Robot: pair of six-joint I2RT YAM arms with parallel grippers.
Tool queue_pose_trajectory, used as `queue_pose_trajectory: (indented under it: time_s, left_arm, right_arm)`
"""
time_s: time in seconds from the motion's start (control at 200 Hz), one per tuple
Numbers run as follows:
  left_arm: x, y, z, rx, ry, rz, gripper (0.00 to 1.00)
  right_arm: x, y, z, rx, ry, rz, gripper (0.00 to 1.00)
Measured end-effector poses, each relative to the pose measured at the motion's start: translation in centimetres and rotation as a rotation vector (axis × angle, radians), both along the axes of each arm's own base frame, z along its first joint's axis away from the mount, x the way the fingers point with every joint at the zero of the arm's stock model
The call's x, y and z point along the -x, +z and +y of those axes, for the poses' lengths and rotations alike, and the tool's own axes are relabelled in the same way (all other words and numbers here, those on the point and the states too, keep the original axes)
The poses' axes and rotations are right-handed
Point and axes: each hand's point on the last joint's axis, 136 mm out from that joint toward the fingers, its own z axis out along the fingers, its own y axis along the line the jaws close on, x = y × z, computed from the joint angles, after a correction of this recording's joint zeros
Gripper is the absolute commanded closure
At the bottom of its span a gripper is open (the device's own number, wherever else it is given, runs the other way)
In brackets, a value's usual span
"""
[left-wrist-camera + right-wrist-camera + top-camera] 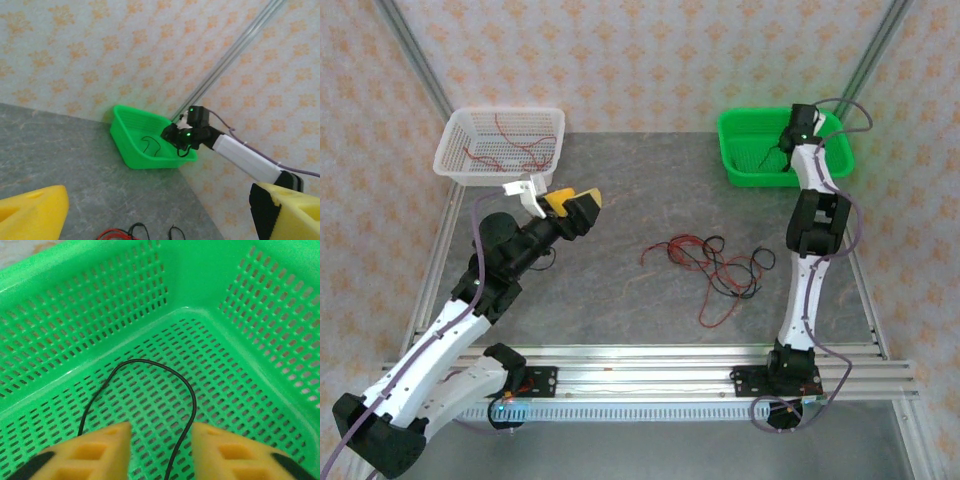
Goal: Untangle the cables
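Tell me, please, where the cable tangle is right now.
In the top view the tangle lies on the table right of centre, just left of the right arm.

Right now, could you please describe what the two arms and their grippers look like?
Both arms, left arm and right arm, have white links and black joints, with a purple-grey cable alongside. The left gripper and right gripper have chunky yellow fingers with black backing.

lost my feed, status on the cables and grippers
Left gripper open, empty. Right gripper open over black cable in green basket. Snarl of cables mid-table, unobstructed.
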Motion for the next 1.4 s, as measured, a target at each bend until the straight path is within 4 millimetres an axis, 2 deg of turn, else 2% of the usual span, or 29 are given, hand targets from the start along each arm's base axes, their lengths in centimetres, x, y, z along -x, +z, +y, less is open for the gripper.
queue_pose_trajectory:
  time_s: [0.16, 0.255, 0.325, 0.425, 0.516, 0.676, 0.751, 0.811, 0.916, 1.031, 1.096, 1.216, 1.301, 1.401]
  left_arm:
    - [-0.3, -0.7, 0.5, -0.024, 0.035, 0.049, 0.13]
    - [-0.6, -1.4, 0.8, -0.042, 0.055, 0.084, 0.15]
    - [-0.9, -2.4, 0.8, -0.063, 0.066, 0.123, 0.18]
    - [-1.4, -4.2, 0.8, -0.1, 0.078, 0.191, 0.2]
    - [-1.6, -6.1, 0.3, -0.138, 0.074, 0.253, 0.21]
    - [-0.9, -9.3, -2.2, -0.212, 0.016, 0.341, 0.24]
    - [-0.6, -10.7, -3.6, -0.245, -0.012, 0.369, 0.27]
    - [-0.4, -11.8, -4.6, -0.264, -0.034, 0.398, 0.29]
    - [-0.2, -14.2, -6.2, -0.291, -0.061, 0.462, 0.33]
    - [-0.4, -17.0, -7.1, -0.319, -0.057, 0.539, 0.37]
    - [-0.6, -18.6, -7.3, -0.336, -0.047, 0.582, 0.38]
    - [-0.4, -20.1, -8.0, -0.365, -0.045, 0.625, 0.35]
    - [0.0, -19.7, -9.7, -0.379, -0.074, 0.614, 0.33]
    - [1.3, -18.7, -12.7, -0.402, -0.139, 0.581, 0.32]
  right_arm:
    - [0.4, -0.2, 0.4, -0.035, 0.001, 0.017, 0.43]
    - [0.8, -0.2, 0.8, -0.051, 0.004, 0.036, 0.4]
    - [1.3, 0.5, 1.1, -0.061, 0.005, 0.043, 0.4]
    - [2.3, 3.2, 1.4, -0.07, 0.006, 0.023, 0.4]
    - [4.3, 6.8, 1.9, -0.077, 0.01, -0.012, 0.4]
    - [9.2, 14.0, 3.2, -0.085, 0.023, -0.112, 0.4]
    - [11.7, 16.2, 4.1, -0.085, 0.035, -0.147, 0.39]
    - [13.7, 17.0, 5.3, -0.084, 0.053, -0.158, 0.39]
    - [17.3, 16.2, 8.9, -0.097, 0.122, -0.138, 0.39]
    - [21.0, 13.5, 13.4, -0.132, 0.23, -0.08, 0.38]
    - [22.9, 12.2, 15.1, -0.15, 0.274, -0.054, 0.38]
    - [25.9, 11.2, 16.5, -0.172, 0.31, -0.046, 0.38]
    - [27.9, 11.1, 17.1, -0.194, 0.33, -0.064, 0.37]
    - [29.6, 11.2, 17.1, -0.21, 0.33, -0.088, 0.37]
